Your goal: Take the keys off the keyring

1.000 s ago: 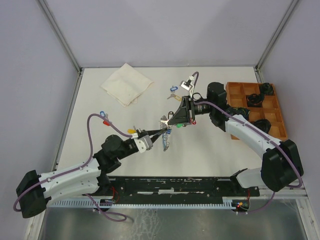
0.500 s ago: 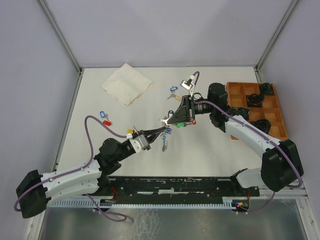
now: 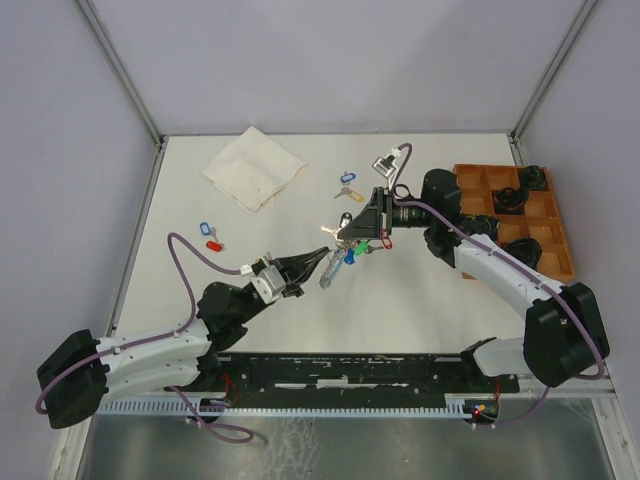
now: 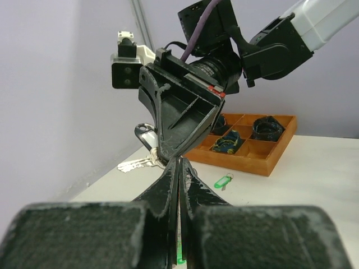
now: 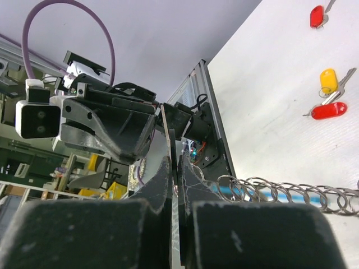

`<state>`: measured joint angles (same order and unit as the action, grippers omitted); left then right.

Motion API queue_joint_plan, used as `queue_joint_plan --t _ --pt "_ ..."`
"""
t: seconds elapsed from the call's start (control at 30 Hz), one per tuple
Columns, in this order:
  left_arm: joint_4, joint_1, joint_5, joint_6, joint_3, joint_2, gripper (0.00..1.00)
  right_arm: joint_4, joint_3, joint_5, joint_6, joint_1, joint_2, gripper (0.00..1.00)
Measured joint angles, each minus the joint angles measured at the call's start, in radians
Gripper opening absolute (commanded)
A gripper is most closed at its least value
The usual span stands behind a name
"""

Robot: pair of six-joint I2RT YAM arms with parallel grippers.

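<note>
keyring (image 3: 328, 276) hangs right where the tips of the left pincer (image 3: 322, 260) and the right pincer (image 3: 343, 238) meet, with its beaded chain drooping just below them. keys (image 3: 351, 255) are bunched on it beside the right pincer's tip, a blue tag among them, so the job is not finished.

both pincers are pinched fully closed, tip to tip at the ring. the right one seems to nip a thin strip of metal. i cannot tell whether that strip is a key or part of the ring, nor what the left one grips.

a green tag (image 4: 223, 181) lies on the table close under the right pincer. a loose pair of keys (image 3: 346, 184) lies a little beyond it. a blue and red pair (image 3: 209, 236) sits well out on the left pincer's left, and a yellow tag (image 5: 328, 81) with another red one lies nearer that arm.

judging by these, a good share of the keys is already off and the cluster on the ring is what remains. a folded cloth (image 3: 253, 168) and a wooden tray (image 3: 556, 262) sit farther out, apart from the work.
</note>
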<state>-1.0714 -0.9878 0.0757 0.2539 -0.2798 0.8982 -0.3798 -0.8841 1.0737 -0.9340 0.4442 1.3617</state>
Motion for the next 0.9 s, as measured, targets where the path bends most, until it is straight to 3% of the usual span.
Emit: queue_joint_plan --t 0.17,0.37,0.4,0.47,0.6,0.9 --pt "0.067 0.000 -0.035 -0.048 -0.001 -0.027 0.35 0.000 0.000 -0.003 0.020 0.000 -0.031 0.01" --pt "0.304 0.000 -0.122 -0.188 -0.050 -0.155 0.65 0.032 0.000 -0.005 0.064 0.000 -0.034 0.01" --pt "0.336 0.000 -0.131 -0.209 -0.068 -0.165 0.66 0.039 0.000 -0.006 0.072 0.000 -0.034 0.00" --pt "0.415 0.000 -0.153 -0.248 -0.118 -0.179 0.65 0.056 0.000 -0.006 0.089 0.000 -0.034 0.01" --pt "0.571 0.003 -0.162 -0.271 -0.236 -0.156 0.42 0.072 0.000 -0.006 0.111 0.000 -0.034 0.01" --pt "0.717 0.076 -0.019 -0.153 -0.311 -0.053 0.33 0.106 0.000 -0.006 0.153 0.000 -0.041 0.01"
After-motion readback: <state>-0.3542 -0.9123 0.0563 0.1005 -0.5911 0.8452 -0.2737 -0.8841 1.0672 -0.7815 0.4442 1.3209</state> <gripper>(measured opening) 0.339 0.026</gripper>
